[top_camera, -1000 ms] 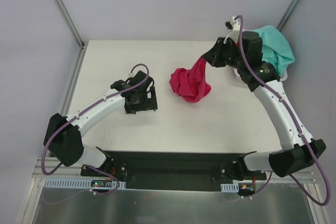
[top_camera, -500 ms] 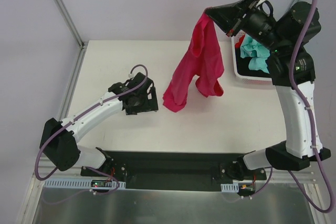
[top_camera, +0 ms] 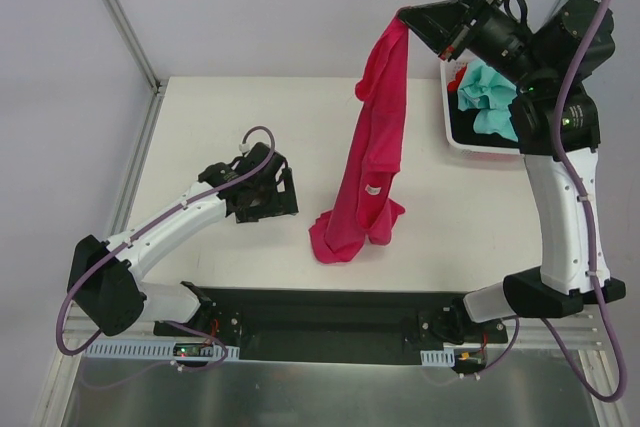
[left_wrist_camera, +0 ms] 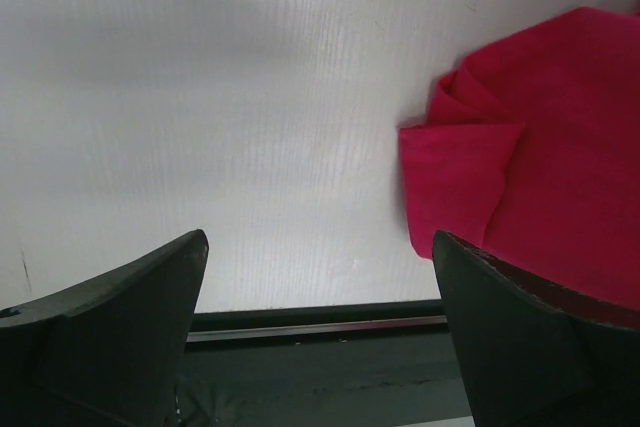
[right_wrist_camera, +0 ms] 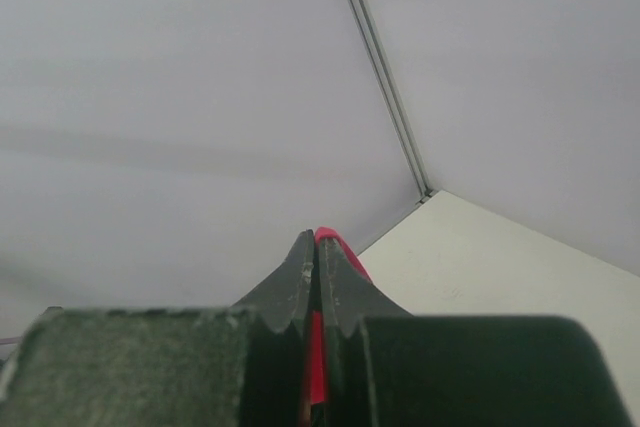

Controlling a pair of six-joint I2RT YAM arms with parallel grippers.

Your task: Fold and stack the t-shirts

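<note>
Nearest, the left gripper (top_camera: 266, 192) hovers wide open and empty near the pink t-shirt (top_camera: 375, 157), whose hem bunches on the table (top_camera: 220, 117) while the right gripper (top_camera: 408, 19) pinches perhaps a shoulder high up: an unfurling step, so the left likely must catch a free corner.

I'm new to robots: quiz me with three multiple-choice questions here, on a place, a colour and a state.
1. Where is the teal shirt? A in the white basket; B on the floor; C hanging in the air.
2. The hanging shirt, held by the right gripper, is: A black; B magenta-pink; C yellow.
3. The left gripper is: A shut on cloth; B open, empty; C out of view.
Answers: A, it lies bunched in the basket; B, the held cloth is pink; B, its jaws stand wide apart.
</note>
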